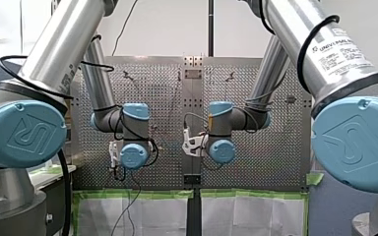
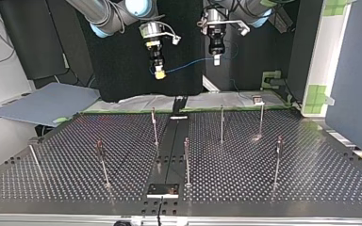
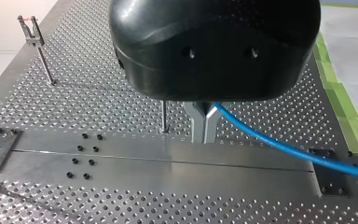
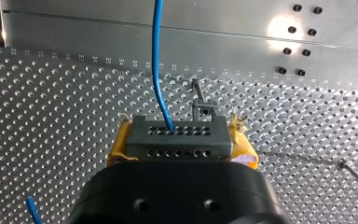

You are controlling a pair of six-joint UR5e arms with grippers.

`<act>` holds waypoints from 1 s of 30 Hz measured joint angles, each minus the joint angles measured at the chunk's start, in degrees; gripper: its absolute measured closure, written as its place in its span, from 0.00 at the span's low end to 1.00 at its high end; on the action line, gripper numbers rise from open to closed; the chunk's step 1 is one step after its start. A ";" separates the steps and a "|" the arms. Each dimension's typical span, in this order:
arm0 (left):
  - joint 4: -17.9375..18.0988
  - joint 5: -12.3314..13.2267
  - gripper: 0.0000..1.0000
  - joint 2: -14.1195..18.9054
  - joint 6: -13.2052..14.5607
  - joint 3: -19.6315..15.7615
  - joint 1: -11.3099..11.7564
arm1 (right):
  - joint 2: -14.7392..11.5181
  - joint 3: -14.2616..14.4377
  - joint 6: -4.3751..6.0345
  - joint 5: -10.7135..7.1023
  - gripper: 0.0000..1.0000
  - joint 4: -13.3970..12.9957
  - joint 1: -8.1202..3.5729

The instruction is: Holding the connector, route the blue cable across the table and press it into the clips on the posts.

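silver tubes point(image 1: 64, 39), blue caps point(image 1: 22, 132), black cables point(image 1: 311, 44) are seen on my left arm point(image 1: 44, 69) and my right arm point(image 1: 334, 59); yellow pads point(image 4: 117, 150) on my right gripper point(image 4: 179, 140).

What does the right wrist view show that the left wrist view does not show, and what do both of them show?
Only the right wrist view: the grey rectangular connector with rows of holes, held between my right gripper's yellow pads. Only the left wrist view: my left gripper's metal fingers shut on the thin blue cable, and green tape beside the perforated metal table. Both: that cable, that table and thin metal posts with clips.
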 joint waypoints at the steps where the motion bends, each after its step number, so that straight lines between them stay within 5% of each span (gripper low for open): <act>1: 0.00 -0.01 1.00 0.00 0.01 0.04 0.00 | 0.00 0.00 0.00 0.00 1.00 0.00 0.00; 14: -2.11 -0.27 1.00 -0.52 0.18 0.51 0.08 | 3.66 0.42 0.00 0.09 1.00 2.15 -0.26; 30: -2.14 -0.28 1.00 -0.53 0.18 0.52 0.08 | 3.95 0.44 0.00 0.09 1.00 2.19 -0.26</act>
